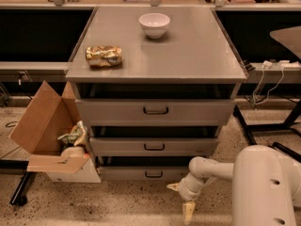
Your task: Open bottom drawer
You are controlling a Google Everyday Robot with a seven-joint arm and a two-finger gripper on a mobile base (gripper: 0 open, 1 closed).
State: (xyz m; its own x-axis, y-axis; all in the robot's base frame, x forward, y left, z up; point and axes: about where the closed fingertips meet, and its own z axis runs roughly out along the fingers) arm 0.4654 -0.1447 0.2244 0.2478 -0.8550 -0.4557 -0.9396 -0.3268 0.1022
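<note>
Grey metal bottom drawer (127, 174): lowest front, lower centre of frame, not yet pulled out. My pincer (181, 199) hangs lower right of it, tips spread and empty, kept low, I judge, to reach the black handle (154, 174).

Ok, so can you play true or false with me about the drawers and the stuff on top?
1. The white bowl sits on top of the cabinet. True.
2. The end effector is gripping a drawer handle. False: it hangs low near the floor, to the right of the bottom drawer and its handle, touching neither.
3. The gold snack bag is inside the cardboard box. False: it lies on the cabinet top, left of the bowl.
4. The cardboard box stands left of the drawers. True.
</note>
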